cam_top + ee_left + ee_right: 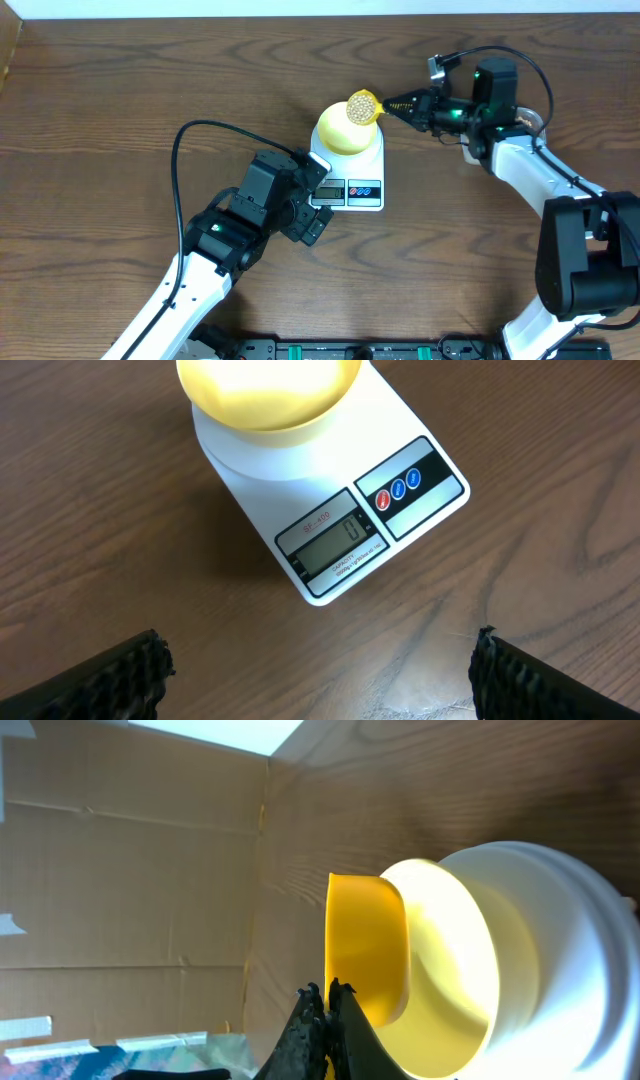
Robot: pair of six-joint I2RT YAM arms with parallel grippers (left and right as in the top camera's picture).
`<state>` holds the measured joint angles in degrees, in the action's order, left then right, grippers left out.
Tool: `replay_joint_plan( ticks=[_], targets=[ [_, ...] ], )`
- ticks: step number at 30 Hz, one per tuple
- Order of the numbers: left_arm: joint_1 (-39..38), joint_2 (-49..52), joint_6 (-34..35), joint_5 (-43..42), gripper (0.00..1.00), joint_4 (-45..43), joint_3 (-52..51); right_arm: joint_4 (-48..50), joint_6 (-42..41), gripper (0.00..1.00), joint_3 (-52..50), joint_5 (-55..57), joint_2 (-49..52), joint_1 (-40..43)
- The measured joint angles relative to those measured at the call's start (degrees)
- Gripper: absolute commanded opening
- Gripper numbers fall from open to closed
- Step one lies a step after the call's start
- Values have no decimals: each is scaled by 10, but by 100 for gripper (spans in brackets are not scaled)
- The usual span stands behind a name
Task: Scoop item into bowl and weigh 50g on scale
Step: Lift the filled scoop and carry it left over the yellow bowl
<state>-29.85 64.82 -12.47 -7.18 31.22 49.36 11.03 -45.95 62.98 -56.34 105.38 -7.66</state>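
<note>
Grips yellow plastic scoop (363,106) in clenched right gripper (395,103), poising small tan round beans (361,103) over pale-yellow round bowl (343,136) on white rectangular digital scale (372,165), upper centre, for tipping; rests left gripper (318,650) released at lower left, leaving grey display (335,545) readable.

Overhead looks down at a slant on the desk (100,150). Wrist views sit close, the scale (300,485) ahead of left pincer (318,650) and right pincer (325,995).

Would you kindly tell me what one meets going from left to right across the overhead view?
Left pincer, open → bowl on the scale → right pincer, shut on the scoop. The scoop overlaps the bowl's rim, so I leave it out of the order.
</note>
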Motion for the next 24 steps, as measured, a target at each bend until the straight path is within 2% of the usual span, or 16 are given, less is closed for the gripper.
replay_joint_plan(
  ticks=[7, 24],
  targets=[
    [0, 0, 0, 0, 98, 0, 0, 0, 32, 1, 0, 21, 0, -12],
    [0, 0, 0, 0, 98, 0, 0, 0, 192, 1, 0, 33, 0, -28]
  ],
)
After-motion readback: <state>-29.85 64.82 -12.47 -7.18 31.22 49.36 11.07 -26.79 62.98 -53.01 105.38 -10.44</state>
